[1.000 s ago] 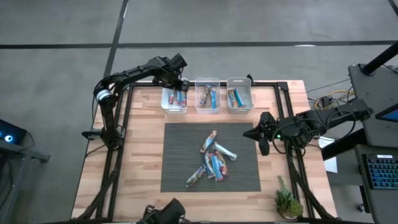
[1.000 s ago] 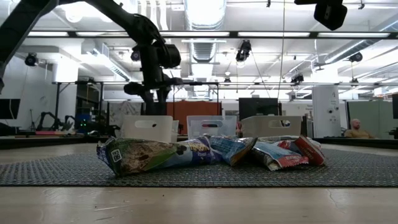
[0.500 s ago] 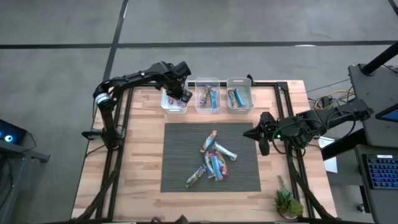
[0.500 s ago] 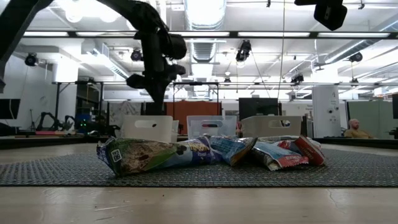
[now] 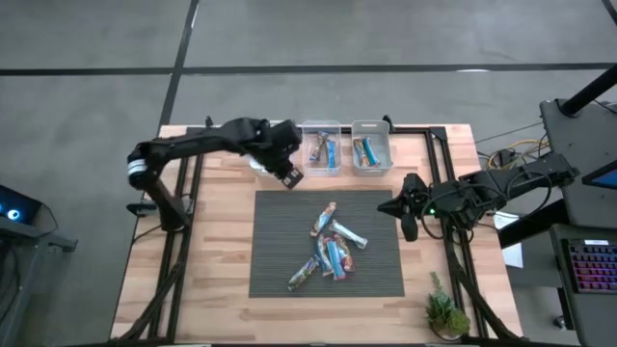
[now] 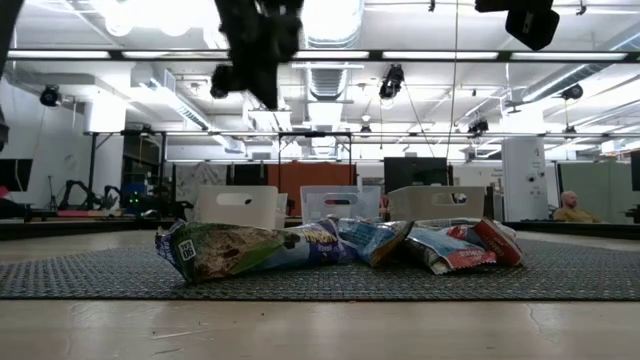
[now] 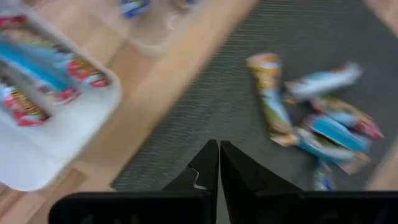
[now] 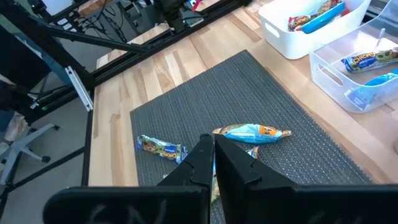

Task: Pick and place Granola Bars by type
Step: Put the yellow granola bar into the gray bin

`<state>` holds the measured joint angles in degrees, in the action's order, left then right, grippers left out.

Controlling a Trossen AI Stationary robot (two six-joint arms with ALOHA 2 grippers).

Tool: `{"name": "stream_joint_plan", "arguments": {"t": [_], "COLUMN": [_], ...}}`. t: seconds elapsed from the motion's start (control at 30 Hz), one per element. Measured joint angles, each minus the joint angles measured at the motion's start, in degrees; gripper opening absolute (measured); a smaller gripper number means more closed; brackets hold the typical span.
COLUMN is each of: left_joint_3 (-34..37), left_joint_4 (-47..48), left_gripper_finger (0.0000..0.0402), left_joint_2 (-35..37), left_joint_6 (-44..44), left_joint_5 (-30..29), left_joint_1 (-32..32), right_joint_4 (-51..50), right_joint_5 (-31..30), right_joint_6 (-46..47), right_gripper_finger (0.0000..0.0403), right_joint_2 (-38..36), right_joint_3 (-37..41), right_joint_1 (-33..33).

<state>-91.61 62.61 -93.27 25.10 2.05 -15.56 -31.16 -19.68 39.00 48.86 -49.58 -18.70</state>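
1. Left gripper – fingers pressed together, empty – hides most of the leftmost bin.
2. Granola Bars heaped on the mat; wrapper print unreadable.
3. Right gripper closed, at the mat's right edge.

The bench is light wood with a dark frame. A dark ribbed mat covers its centre. Three small bins stand in a row at 12 o'clock of the mat. A small potted plant occupies the 5 o'clock corner. A keyboard sits off the bench at 3 o'clock.
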Motion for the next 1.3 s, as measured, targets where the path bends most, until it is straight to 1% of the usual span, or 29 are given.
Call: {"name": "stream_joint_plan", "arguments": {"t": [0.2, 0.4, 0.63, 0.83, 1.03, 1.17, 1.3], "left_joint_3": [0.00, 0.00, 0.00, 0.00, 0.06, 0.32, 2.22], "left_joint_4": [-1.06, -2.71, -8.09, -8.78, -4.72, -2.42, -4.87], "left_gripper_finger": [0.0000, 0.0000, 0.0000, 0.0000, 0.0000, 0.0000, 0.0000], "left_joint_2": [6.13, 10.36, 12.75, 12.80, 12.74, 13.35, 16.06], "left_joint_6": [-0.45, -8.87, -10.79, -12.96, -12.89, -12.84, -12.83], "left_joint_5": [0.02, -0.11, -0.68, -0.64, -0.94, -4.56, -6.65], "left_joint_1": [9.77, 20.00, 27.50, 30.46, 31.05, 31.04, 31.04], "right_joint_4": [0.00, 0.00, 0.15, 0.73, 0.65, -0.13, -0.41], "right_joint_5": [0.00, 0.00, 0.04, 0.16, 0.22, 0.22, 0.22], "right_joint_6": [0.00, 0.00, 1.33, 1.35, 1.07, 0.88, -0.23], "right_gripper_finger": [0.0009, 0.0009, 0.0009, 0.0009, 0.0009, 0.0009, 0.0009], "right_joint_2": [0.00, 0.00, 0.14, 1.92, 4.85, 6.80, 8.66], "right_joint_3": [0.00, 0.00, 0.00, -0.20, -2.51, -4.67, -7.16], "right_joint_1": [0.00, -0.02, 0.00, 0.00, 0.00, 0.00, -0.01]}}
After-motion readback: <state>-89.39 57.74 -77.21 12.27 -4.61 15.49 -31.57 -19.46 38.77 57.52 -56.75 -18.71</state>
